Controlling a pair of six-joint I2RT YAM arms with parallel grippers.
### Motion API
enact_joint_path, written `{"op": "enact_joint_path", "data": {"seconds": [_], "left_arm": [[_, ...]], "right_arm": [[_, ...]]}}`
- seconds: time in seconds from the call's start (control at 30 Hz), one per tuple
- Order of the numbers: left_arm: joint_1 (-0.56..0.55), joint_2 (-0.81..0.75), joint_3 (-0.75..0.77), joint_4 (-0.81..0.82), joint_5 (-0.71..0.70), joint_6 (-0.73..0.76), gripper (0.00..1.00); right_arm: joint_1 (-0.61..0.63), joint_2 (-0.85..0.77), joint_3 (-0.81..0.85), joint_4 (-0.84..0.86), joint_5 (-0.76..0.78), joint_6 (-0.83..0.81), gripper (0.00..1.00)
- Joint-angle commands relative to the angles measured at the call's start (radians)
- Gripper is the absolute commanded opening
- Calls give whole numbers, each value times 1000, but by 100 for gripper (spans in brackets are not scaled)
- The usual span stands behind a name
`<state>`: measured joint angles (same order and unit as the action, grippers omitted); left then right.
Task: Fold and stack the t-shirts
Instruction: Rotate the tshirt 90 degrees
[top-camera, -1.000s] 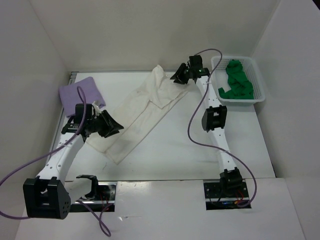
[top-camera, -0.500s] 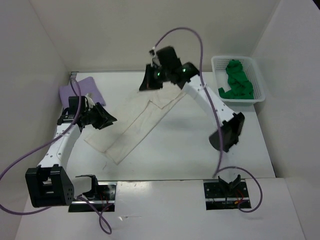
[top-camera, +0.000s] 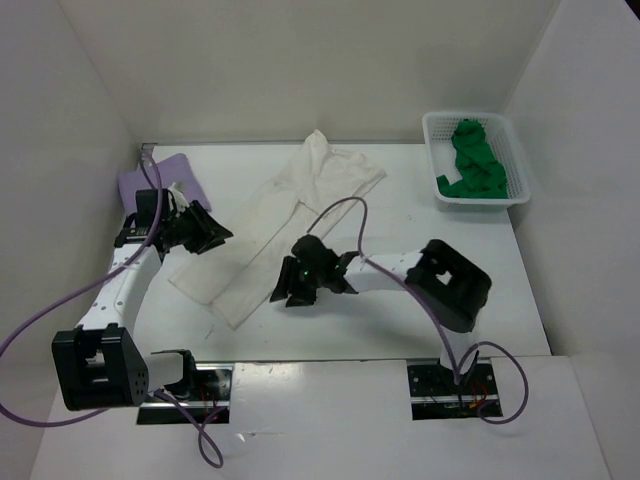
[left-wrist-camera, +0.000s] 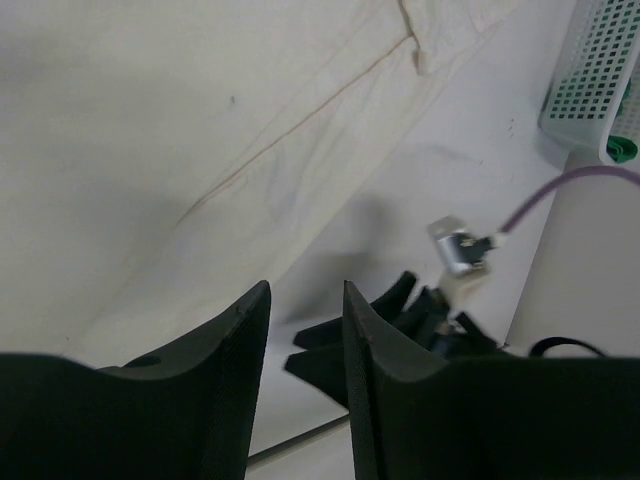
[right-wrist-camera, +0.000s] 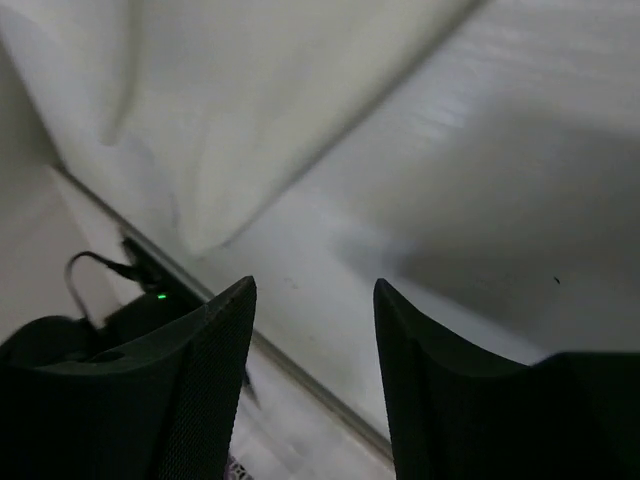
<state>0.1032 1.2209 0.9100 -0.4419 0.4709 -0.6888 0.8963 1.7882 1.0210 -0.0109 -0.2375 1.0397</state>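
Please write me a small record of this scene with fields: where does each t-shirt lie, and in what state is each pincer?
lavender t-shirt: folded, far left part of the table
cream t-shirt: laid flat as a long diagonal strip, middle of the table
green t-shirt: bunched inside the white basket, far right
left pincer: open, empty, by the cream t-shirt's left edge
right pincer: open, empty, low beside the strip's near end
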Motion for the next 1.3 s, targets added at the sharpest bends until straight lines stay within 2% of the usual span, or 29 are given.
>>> {"op": "enact_joint_path", "data": {"seconds": [0.0,0.13,0.2,0.23,0.33,0.37,0.43,0.5,0.6,0.7,0.73,0.77,0.87,0.93,1.03,1.2,1.27], "left_arm": [[10,-27,-5,31,-15,-9,43],[10,-27,-5,22,-26,-9,45],[10,-27,-5,22,-37,0,45],[10,-27,-14,22,-37,0,45],[10,-27,-14,22,-46,0,45],[10,-27,-14,22,-46,12,45],[10,-3,9,22,-55,26,48],[-2,38,32,11,-87,51,49],[-43,92,64,22,-106,51,54],[-101,156,101,51,-129,51,60],[-120,175,101,51,-147,51,62],[-137,216,115,81,-156,51,63],[-198,337,150,133,-178,41,66],[-240,414,219,147,-205,41,67],[-252,616,302,198,-195,41,67],[-252,842,542,223,-186,41,67],[-261,942,611,223,-158,52,65]], "right_arm": [[47,81,8,189,73,124,57],[66,157,20,201,98,184,61],[66,215,50,201,98,197,57],[66,240,68,201,107,206,46],[66,299,136,158,107,206,24],[66,300,119,158,87,206,12],[35,245,40,183,44,183,3],[26,162,-19,100,72,108,1],[-48,-103,-207,-10,46,12,0],[-158,-272,-321,-111,-54,-76,0],[-243,-326,-370,-183,-71,-148,5],[-285,-408,-384,-217,-85,-185,21],[-404,-472,-365,-319,-112,-257,51],[-415,-495,-322,-342,-112,-267,51],[-442,-552,-312,-313,-79,-231,50],[-453,-552,-325,-270,-117,-231,25],[-453,-543,-335,-259,-117,-231,25]]}}
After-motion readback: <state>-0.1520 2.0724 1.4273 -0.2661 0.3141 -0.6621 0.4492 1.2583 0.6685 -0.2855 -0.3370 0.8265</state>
